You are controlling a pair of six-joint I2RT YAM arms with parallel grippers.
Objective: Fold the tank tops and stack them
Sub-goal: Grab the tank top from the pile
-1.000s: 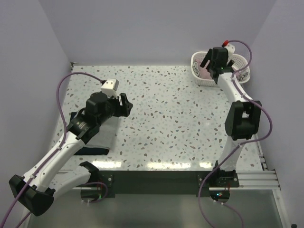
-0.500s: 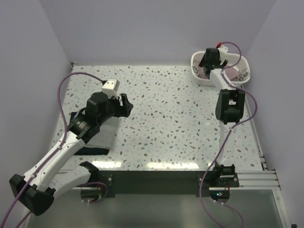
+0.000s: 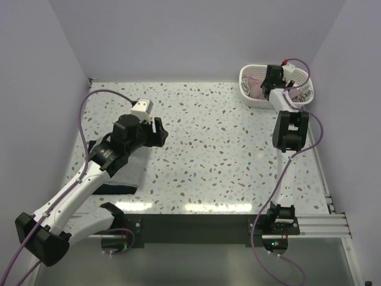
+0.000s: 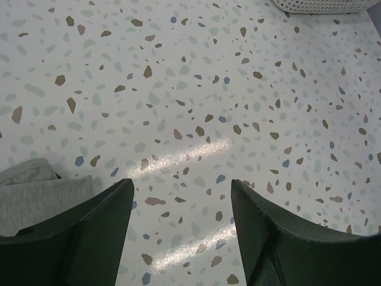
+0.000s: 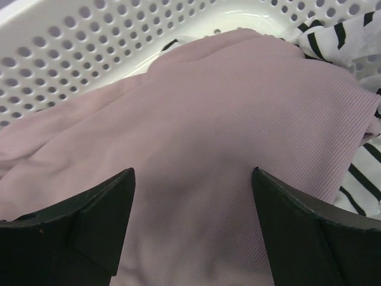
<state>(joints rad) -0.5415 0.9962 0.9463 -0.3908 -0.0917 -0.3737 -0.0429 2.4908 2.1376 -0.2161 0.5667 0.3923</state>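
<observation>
The dusty pink tank top (image 5: 226,113) lies crumpled in the white lattice basket (image 5: 89,47), with the black-and-white striped top (image 5: 351,36) beside it on the right. My right gripper (image 5: 193,179) is open, low over the pink cloth, holding nothing. In the top view it (image 3: 272,76) hangs over the basket (image 3: 245,76). A folded light grey top (image 3: 130,170) lies on a dark navy one (image 3: 113,189) at the table's left, partly under my left arm. My left gripper (image 3: 158,131) is open and empty over bare table; the grey top's edge (image 4: 36,193) shows beside its left finger.
The basket stands in the far right corner by the walls; its edge shows at the top of the left wrist view (image 4: 321,6). The speckled table (image 3: 214,149) stretches between the two arms. Purple cables loop beside each arm.
My right arm has swung and dropped its gripper further into the basket over the pink top. My left arm has shifted slightly right and forward.
</observation>
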